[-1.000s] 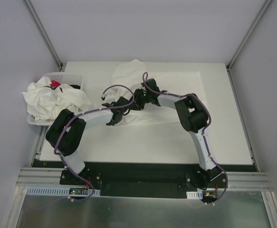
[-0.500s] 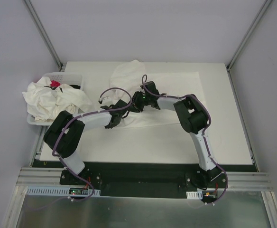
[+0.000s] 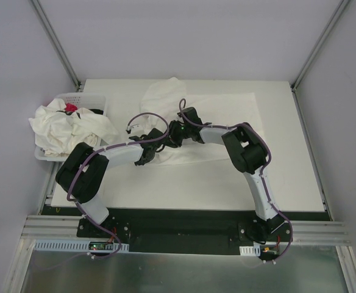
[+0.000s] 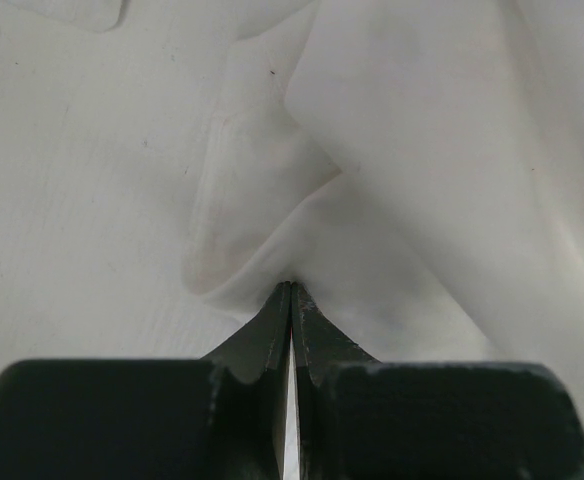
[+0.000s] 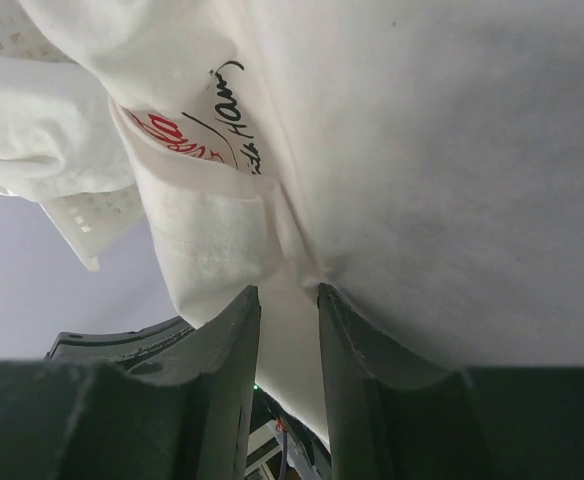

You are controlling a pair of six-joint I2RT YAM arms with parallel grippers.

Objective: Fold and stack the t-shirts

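Note:
One off-white t-shirt (image 3: pixel 220 116) lies spread on the white table, its left part bunched where both arms meet. My left gripper (image 3: pixel 152 148) is shut on a thin fold of that t-shirt (image 4: pixel 272 190), pinching it at the tips (image 4: pixel 290 287). My right gripper (image 3: pixel 170 137) is beside it, and its jaws (image 5: pixel 288 292) are part open around a thicker hemmed fold of the same t-shirt (image 5: pixel 442 150). A neck label with red and black lettering (image 5: pixel 187 125) shows just above these jaws. More crumpled t-shirts (image 3: pixel 68 125) are heaped at the left.
A white perforated basket (image 3: pixel 85 99) stands at the table's left edge under the heap, with a small red packet (image 3: pixel 71 107) on top. Part of the basket (image 5: pixel 82 215) shows in the right wrist view. Metal frame posts rise at the far corners.
Both grippers have shifted slightly toward the table's near edge, and the shirt looks almost unchanged. The right jaws have closed a little.

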